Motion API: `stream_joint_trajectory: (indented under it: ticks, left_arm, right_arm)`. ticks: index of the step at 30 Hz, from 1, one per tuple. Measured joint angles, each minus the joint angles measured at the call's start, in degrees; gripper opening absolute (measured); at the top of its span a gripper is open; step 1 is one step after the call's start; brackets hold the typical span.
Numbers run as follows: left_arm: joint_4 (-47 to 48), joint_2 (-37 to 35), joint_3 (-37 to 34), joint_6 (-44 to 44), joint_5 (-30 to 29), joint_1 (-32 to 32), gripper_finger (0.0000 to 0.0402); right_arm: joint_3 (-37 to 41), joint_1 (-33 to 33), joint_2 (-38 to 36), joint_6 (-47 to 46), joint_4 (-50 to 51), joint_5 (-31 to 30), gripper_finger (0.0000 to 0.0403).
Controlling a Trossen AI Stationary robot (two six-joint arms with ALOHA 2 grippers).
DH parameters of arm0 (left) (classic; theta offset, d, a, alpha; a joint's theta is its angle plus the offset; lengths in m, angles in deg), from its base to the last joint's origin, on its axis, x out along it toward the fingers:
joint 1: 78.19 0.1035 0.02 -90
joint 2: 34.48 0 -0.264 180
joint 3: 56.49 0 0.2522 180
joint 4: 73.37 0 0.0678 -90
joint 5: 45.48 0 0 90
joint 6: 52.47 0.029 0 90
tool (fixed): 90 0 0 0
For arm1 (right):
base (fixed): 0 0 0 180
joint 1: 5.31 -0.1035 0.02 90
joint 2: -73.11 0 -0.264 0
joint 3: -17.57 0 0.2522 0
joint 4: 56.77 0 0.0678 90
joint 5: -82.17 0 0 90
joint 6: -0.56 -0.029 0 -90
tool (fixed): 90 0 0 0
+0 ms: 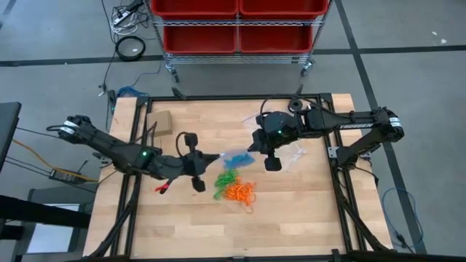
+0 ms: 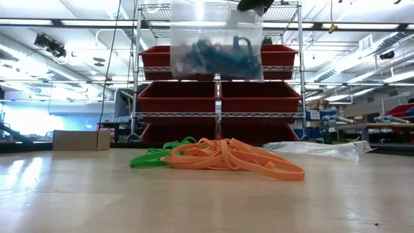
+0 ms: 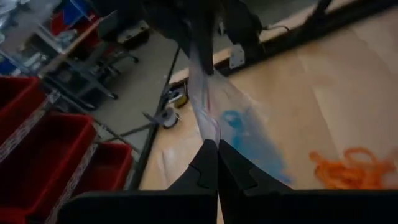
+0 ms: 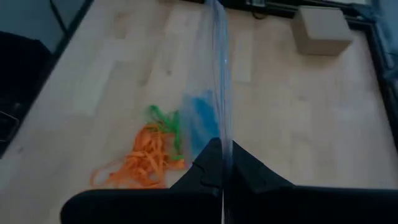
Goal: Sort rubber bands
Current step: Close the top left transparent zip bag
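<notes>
Rubber bands: you have the orange rubber bands [image 1: 240,192] heaped on the bench [image 1: 306,211] near its middle, the green rubber bands [image 1: 226,179] touching their left side, and the blue rubber bands [image 2: 217,57] inside the clear bag [image 2: 217,39].
Clear bag: you see it lifted off the bench, hanging above the loose heap, stretched between both arms.
Left pincer [image 3: 217,163]: yours is clenched on one edge of the bag, left of the heap.
Right pincer [image 4: 222,163]: yours is clenched on the opposite edge, on the far right side of the heap.
Second bag [image 2: 317,150]: lies flat, right of the heap.
Cardboard box [image 1: 160,121]: far left corner.
Red bins [image 2: 259,97]: on the rack beyond the bench.
</notes>
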Motion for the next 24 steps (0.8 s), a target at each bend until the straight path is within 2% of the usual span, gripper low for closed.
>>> stream_joint_trajectory:
  ticks: [2, 4, 5, 7, 8, 11, 12, 15, 20, 24]
  left_arm:
    - [0.1, -0.1, 0.4, -0.8, 0.3, 0.7, 0.0]
    - [0.2, -0.3, 0.5, -0.8, 4.2, 1.5, 0.0]
    - [0.2, -0.3, 0.5, -0.9, 4.3, 1.9, 0.0]
    - [1.1, -0.3, 0.5, -1.5, 1.6, 2.4, 0.0]
    - [1.9, -0.3, 0.5, -1.5, 2.3, 2.9, 0.0]
    - [3.3, -0.3, 0.5, -3.1, 10.5, 4.5, 0.0]
    - [3.5, -0.3, 0.5, -4.1, 10.4, 4.9, 0.0]
    - [4.1, -0.3, 0.5, -4.5, 8.8, 5.8, 0.0]
    - [3.4, -0.3, 0.5, -4.7, 9.4, 5.8, 0.0005]
    - [3.0, -0.6, 0.5, -5.3, 7.5, 5.9, 0.005]
  right_arm:
    - [0.0, 0.1, 0.0, -0.3, -0.6, -0.5, 0.0]
    - [0.0, 0.3, 0.0, -0.5, -0.7, 4.3, 0.0]
    - [0.0, 0.3, 0.0, -0.5, -0.9, 4.7, 0.0]
    - [0.0, 0.1, 0.0, -0.5, -0.7, -0.6, 0.0]
    - [0.0, 0.0, 0.0, -0.6, -0.2, -1.6, 0.0]
    - [0.0, 0.4, 0.0, -1.5, 0.4, 7.0, 0.0]
    - [0.0, 0.4, 0.0, -1.4, 0.0, 7.4, 0.0]
    - [0.0, -0.1, 0.0, -1.1, 0.6, 0.8, 0.0]
    - [0.0, 0.3, 0.0, -0.4, 0.6, 0.9, 0.0]
    - [0.0, 0.2, 0.0, -0.2, 0.6, 0.9, 0.0]
